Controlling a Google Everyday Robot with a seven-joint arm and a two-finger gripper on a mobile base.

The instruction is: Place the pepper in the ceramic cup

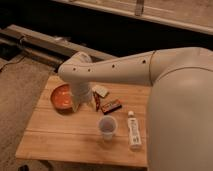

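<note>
The ceramic cup (107,127) is small, pale and round, and stands upright at the front middle of the wooden table (55,137). My gripper (80,105) points down at the back left of the table, just right of the orange bowl (61,97) and up-left of the cup. A slim dark red pepper (96,101) shows right against the gripper's right side. It is not held but lying on the table.
A flat brown-red packet (111,106) lies just right of the pepper. A white tube (134,131) lies right of the cup. A small pale object (100,91) sits behind the packet. My arm (125,67) reaches in from the right. Dark rails run behind the table.
</note>
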